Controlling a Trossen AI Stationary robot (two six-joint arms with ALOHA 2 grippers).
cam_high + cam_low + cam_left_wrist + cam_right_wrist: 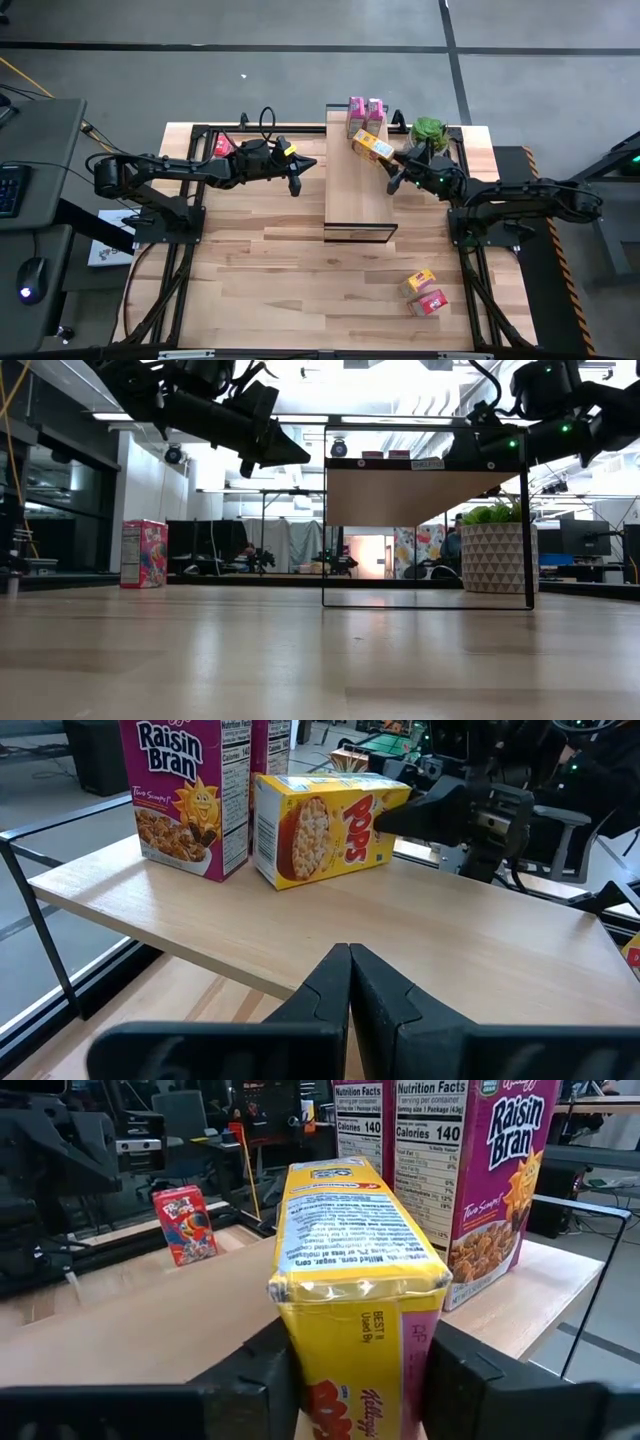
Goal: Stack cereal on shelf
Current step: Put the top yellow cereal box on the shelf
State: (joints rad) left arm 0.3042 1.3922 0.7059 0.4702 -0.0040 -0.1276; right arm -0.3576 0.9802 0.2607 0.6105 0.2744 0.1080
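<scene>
A yellow cereal box (355,1290) lies on its side on the shelf (355,190), just beside the two pink boxes (365,113) that stand upright at the far end. The right hand (355,1370) is set around the near end of the yellow box, one finger on each side face; whether the box is firmly clamped or only straddled cannot be told. The step in hand is judged to be the placing or adjusting of this box on the shelf. For it to be done well, the box should be kept square between the fingers, and any push or lift should be made gently, since the pink boxes stand so close that they could be knocked over or nudged off the shelf's edge.

The left hand (350,985) is held with its fingers pressed together, empty, hovering beside the shelf on the opposite side and pointed at the yellow box. It is near enough that a wide sweep by either arm could bring the two together.

A potted plant (430,130) stands on the table (260,270) close behind the right arm and limits any backing away. A red box (222,146) stands by the left arm. Another yellow box (420,280) and another red box (430,302) lie on the table in front, well apart from the shelf, not yet stacked.
</scene>
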